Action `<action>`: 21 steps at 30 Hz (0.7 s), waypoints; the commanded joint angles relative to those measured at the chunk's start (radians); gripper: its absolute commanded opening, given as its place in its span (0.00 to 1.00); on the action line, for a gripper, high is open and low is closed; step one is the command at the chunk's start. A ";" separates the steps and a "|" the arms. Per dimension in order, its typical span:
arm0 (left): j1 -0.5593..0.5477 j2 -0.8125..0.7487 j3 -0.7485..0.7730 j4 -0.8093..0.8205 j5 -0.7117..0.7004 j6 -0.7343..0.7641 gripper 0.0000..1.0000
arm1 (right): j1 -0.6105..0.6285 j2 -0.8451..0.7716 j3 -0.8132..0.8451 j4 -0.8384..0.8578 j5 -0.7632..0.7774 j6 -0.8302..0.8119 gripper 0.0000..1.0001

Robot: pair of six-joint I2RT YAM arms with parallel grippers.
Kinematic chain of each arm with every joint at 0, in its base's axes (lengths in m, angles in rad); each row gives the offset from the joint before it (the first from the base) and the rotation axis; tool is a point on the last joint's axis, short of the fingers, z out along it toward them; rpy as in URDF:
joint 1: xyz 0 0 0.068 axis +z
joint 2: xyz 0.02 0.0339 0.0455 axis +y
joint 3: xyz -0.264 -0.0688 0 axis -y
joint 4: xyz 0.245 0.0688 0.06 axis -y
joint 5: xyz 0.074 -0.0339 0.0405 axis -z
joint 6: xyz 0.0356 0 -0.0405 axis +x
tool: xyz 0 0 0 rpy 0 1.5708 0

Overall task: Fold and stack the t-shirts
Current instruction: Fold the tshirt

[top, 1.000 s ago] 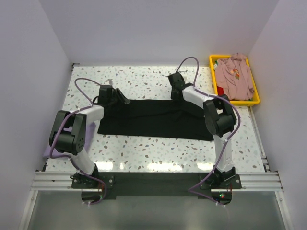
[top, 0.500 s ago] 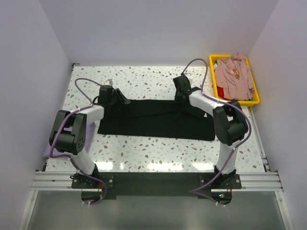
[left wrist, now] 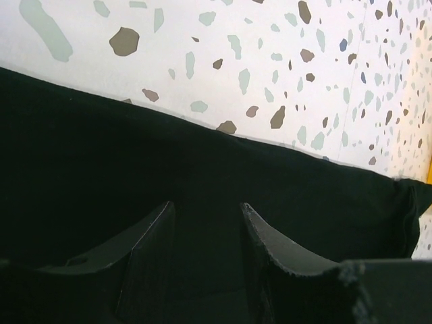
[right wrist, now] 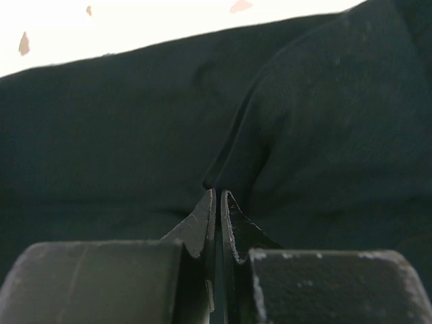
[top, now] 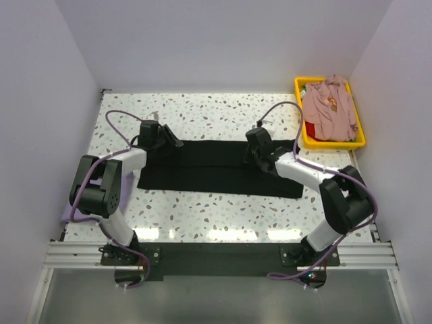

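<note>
Desk (top: 202, 115): pale speckled terrazzo, walled on three sides; both arms are mounted at its near edge.
Black t-shirt (top: 202, 169): spread flat across the middle of the desk as a wide band, long side running left to right. Its right part is rumpled, with a raised fold of cloth (right wrist: 236, 148) showing in the right wrist view.
Yellow bin (top: 334, 143): at the far right corner of the desk, just beyond the black t-shirt's right end.
Dusty-pink t-shirt (top: 329, 108): bundled loosely in the yellow bin, heaped above its rim.
Lavender t-shirt (top: 65, 214): only a sliver shows at the desk's left edge, behind the left arm's elbow.
Left jaws: partly spread, tips down on the far left part of the black t-shirt; only the flat cloth lies in the gap between them.
Right jaws: pressed together on the black t-shirt right of its middle, pinching the raised fold at their tips.
</note>
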 commanded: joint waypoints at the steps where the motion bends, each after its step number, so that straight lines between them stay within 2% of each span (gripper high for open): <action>1: -0.007 0.003 0.032 0.013 0.003 0.010 0.47 | 0.063 -0.092 -0.095 0.116 0.062 0.091 0.00; 3: -0.007 0.004 0.036 0.013 0.009 0.012 0.48 | 0.079 -0.115 -0.132 0.160 0.075 0.103 0.00; 4: -0.007 0.004 0.039 0.015 0.011 0.012 0.48 | 0.080 -0.116 -0.153 0.163 0.072 0.105 0.07; 6: -0.005 0.006 0.042 0.016 0.024 0.012 0.48 | 0.080 -0.118 -0.158 0.162 0.058 0.094 0.12; 9: -0.007 0.006 0.046 0.030 0.046 0.012 0.49 | 0.080 -0.162 -0.167 0.183 0.050 0.051 0.27; 10: -0.007 0.007 0.046 0.035 0.056 0.012 0.49 | 0.080 -0.177 -0.161 0.170 0.065 0.031 0.34; 13: -0.010 0.012 0.055 0.062 0.115 0.021 0.51 | 0.073 -0.237 -0.120 0.093 0.139 -0.031 0.47; 15: -0.028 0.010 0.054 0.093 0.153 0.026 0.54 | 0.039 -0.236 -0.083 0.023 0.150 -0.067 0.48; 19: -0.093 0.020 0.097 0.110 0.191 0.055 0.56 | -0.191 -0.120 0.065 -0.051 -0.066 -0.116 0.47; 21: -0.143 0.043 0.121 0.115 0.222 0.065 0.57 | -0.225 -0.049 0.141 -0.100 -0.126 -0.151 0.47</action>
